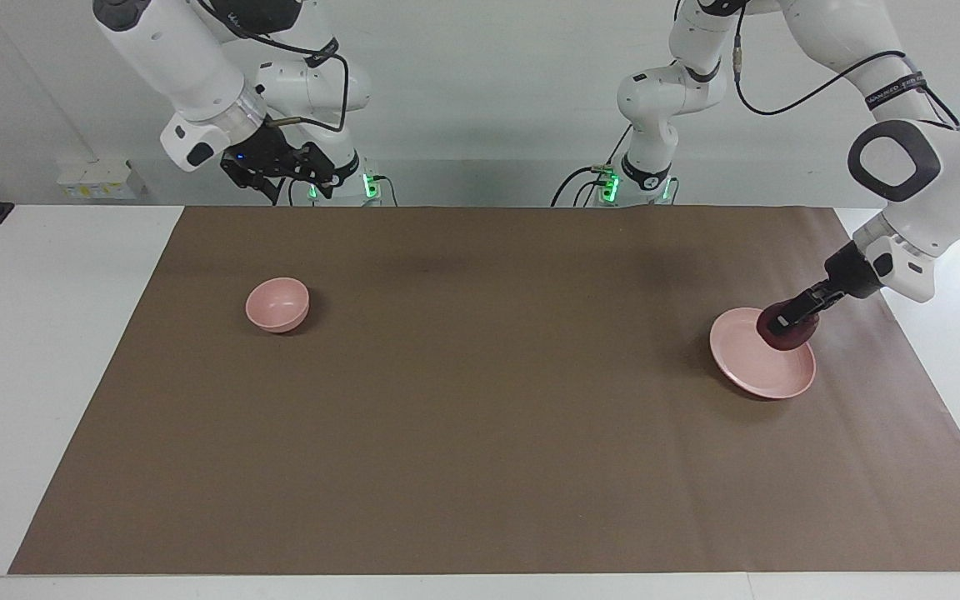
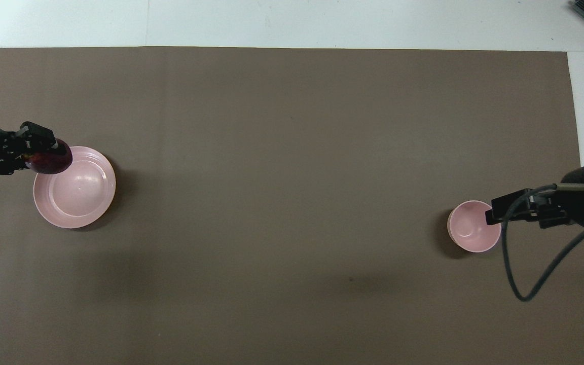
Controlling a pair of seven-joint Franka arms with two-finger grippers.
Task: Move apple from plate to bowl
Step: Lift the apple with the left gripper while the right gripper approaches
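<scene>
The left gripper (image 1: 790,319) hides part of the apple (image 1: 788,336) (fingers indistinct).

The left arm is stretched out low at its own end of the table, left gripper (image 1: 790,319) (image 2: 43,151) clamped around the apple (image 1: 787,332) (image 2: 51,160). The right gripper (image 1: 313,172) (image 2: 497,210) is up high, right arm moving.

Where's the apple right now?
The apple is held up over the plate at the left arm's end of the table, over the plate's edge nearer the robots, with the left gripper around it.
</scene>
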